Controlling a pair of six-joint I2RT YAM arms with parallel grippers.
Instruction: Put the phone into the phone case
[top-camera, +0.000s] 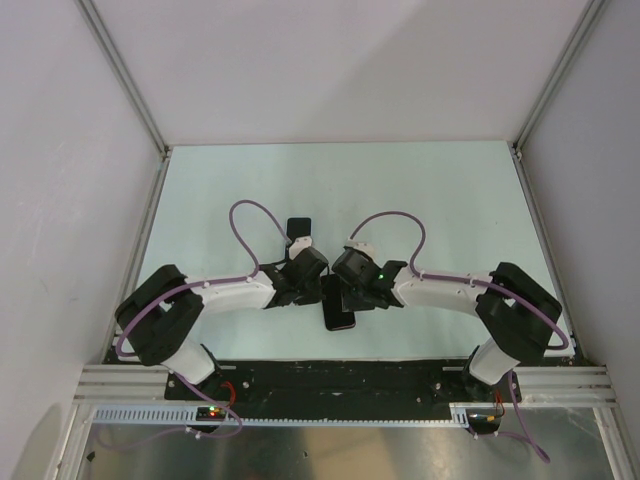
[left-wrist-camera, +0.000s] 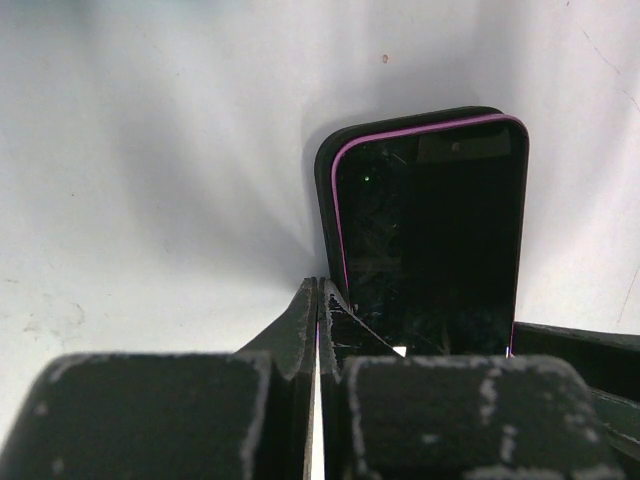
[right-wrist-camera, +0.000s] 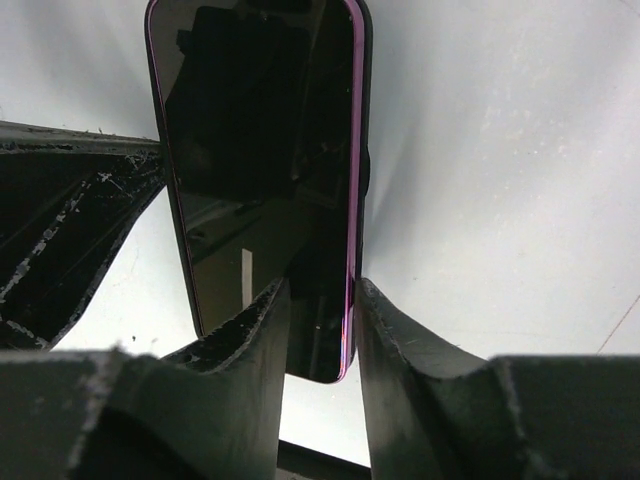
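Observation:
The black phone (top-camera: 338, 314) with a purple rim lies flat on the table between both grippers, sitting in the black case (left-wrist-camera: 325, 190). In the left wrist view the phone (left-wrist-camera: 430, 240) lies face up, and my left gripper (left-wrist-camera: 320, 288) is shut and empty, its tip at the phone's left long edge. In the right wrist view my right gripper (right-wrist-camera: 320, 290) is narrowly open and straddles the phone's (right-wrist-camera: 260, 150) long edge. One finger (right-wrist-camera: 265, 320) rests over the screen; the other (right-wrist-camera: 385, 320) is against the case's outer side (right-wrist-camera: 365, 170). From above, the left gripper (top-camera: 312, 280) and right gripper (top-camera: 350, 288) meet over the phone.
A small black rectangular object (top-camera: 298, 230) lies on the table behind the left gripper; I cannot tell what it is. Purple cables loop over both arms. White walls close the table on three sides. The left gripper's body (right-wrist-camera: 60, 220) shows close beside the phone.

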